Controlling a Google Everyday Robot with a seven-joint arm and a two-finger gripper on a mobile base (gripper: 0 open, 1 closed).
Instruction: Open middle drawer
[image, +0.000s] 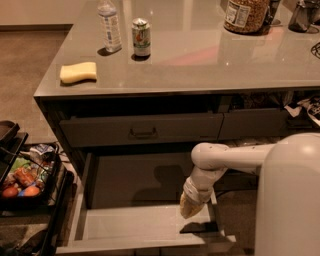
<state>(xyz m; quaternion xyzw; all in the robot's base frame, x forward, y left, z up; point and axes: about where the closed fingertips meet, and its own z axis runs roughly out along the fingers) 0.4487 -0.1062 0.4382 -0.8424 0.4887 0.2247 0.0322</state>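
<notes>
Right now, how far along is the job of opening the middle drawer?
Mostly done, it seems: the middle drawer is pulled far out, its grey inside showing below the drawer above, which looks shut. In hand: the gripper hangs down over the open drawer's right side, near its front. Left: probably only lifting the arm clear.
</notes>
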